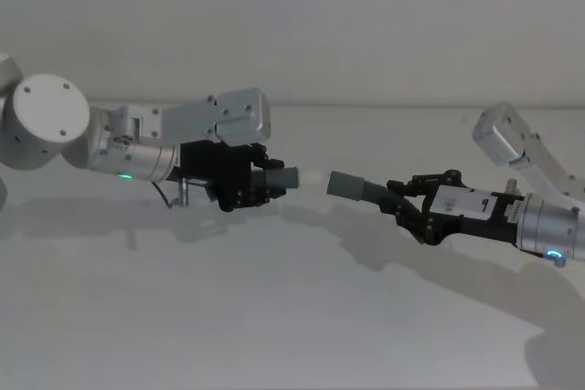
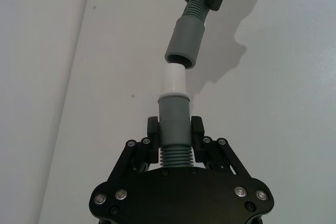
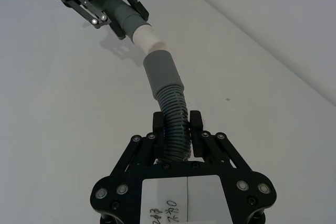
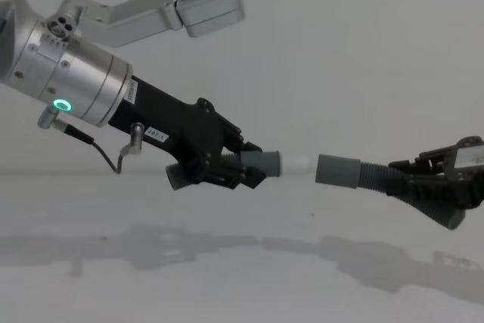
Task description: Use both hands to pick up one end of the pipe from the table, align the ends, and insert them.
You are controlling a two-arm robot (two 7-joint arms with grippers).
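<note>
Above the table [image 1: 274, 317], the left gripper [image 1: 260, 184] sits at nine o'clock clamping the short tube piece [image 2: 173, 124], the right gripper [image 1: 411, 203] at three o'clock clamping the longer tube piece [image 3: 170, 108]; between them the narrow cuff [image 4: 291, 163] and wide cuff [image 4: 338, 170] face, just apart

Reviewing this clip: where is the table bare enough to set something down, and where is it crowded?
The table is bare in front of and beneath both raised pipe pieces. It gets crowded mid-air at the centre, where the left hand holds the pale-tipped cuff close to the wider cuff held by the right hand.
</note>
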